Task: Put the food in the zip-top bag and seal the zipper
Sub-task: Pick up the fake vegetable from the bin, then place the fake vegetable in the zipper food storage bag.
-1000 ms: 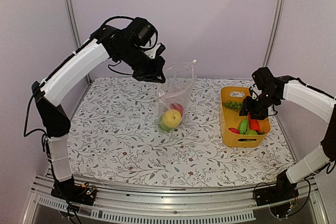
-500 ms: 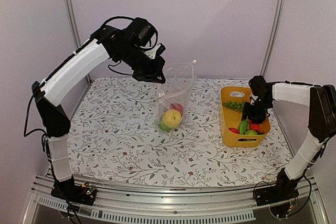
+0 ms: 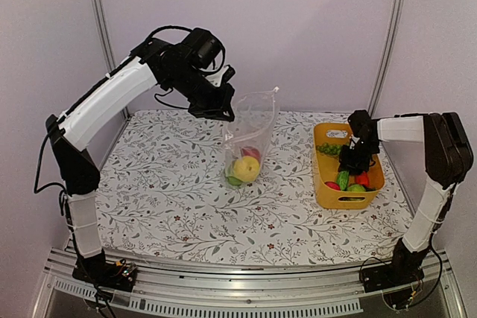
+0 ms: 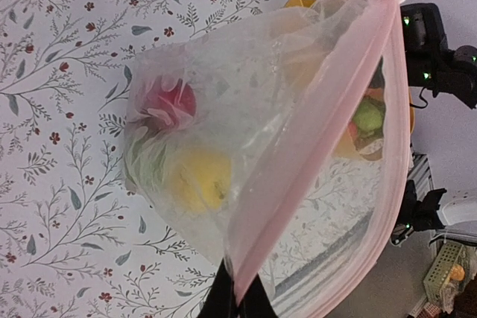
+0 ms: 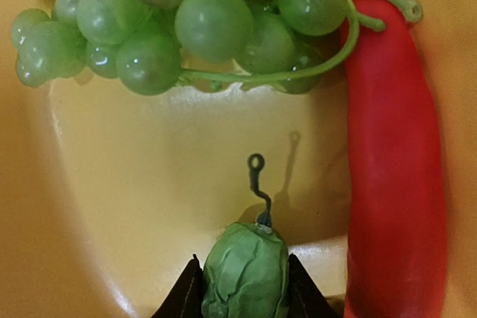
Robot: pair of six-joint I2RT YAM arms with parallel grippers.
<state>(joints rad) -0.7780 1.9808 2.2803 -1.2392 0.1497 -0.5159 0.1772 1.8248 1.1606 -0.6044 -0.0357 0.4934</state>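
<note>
The left end effector [image 4: 238,299], pressed together on the pink-edged mouth of the clear, crinkly bag [image 4: 261,94], holds it upright at the middle of the flowered surface [image 3: 164,206], with a lemon [image 4: 197,178] and a red ball [image 4: 170,100] at its bottom. The right end effector [image 5: 246,288] pinches a wrinkled green vegetable [image 5: 246,266] inside the yellow basket [image 3: 328,197], near the grapes [image 5: 186,20].
</note>
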